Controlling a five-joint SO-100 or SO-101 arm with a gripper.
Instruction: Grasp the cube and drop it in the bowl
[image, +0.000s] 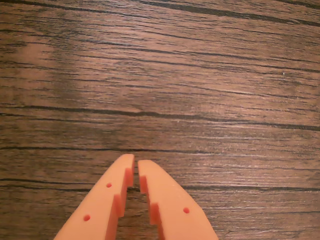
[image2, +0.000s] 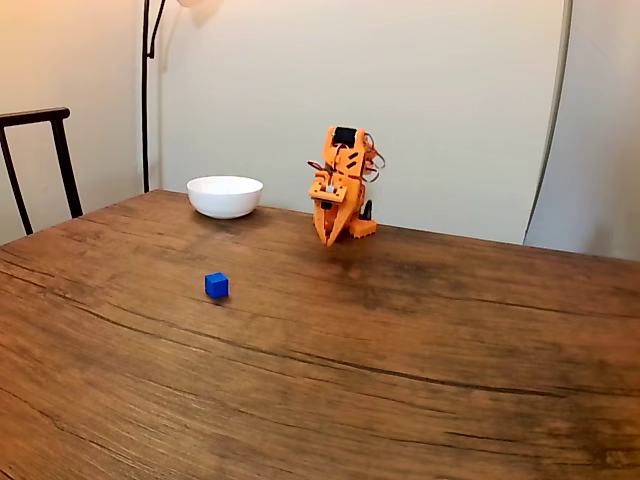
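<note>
A tiny bright-blue cube (image2: 217, 285) sits on the wooden table, left of centre in the fixed view. A plain white bowl (image2: 225, 196) stands near the table's far edge, behind the cube. The orange arm is folded at the far edge, right of the bowl, with its gripper (image2: 329, 240) pointing down just above the table, well apart from both. In the wrist view the orange gripper (image: 136, 160) comes in from the bottom edge, its fingertips nearly touching, nothing between them, bare wood beneath.
The dark wood-grain table (image2: 400, 370) stretches wide in front of the arm. A black chair back (image2: 40, 160) stands at the left, and a thin lamp pole (image2: 147, 90) rises behind the table's left corner. A pale wall lies behind.
</note>
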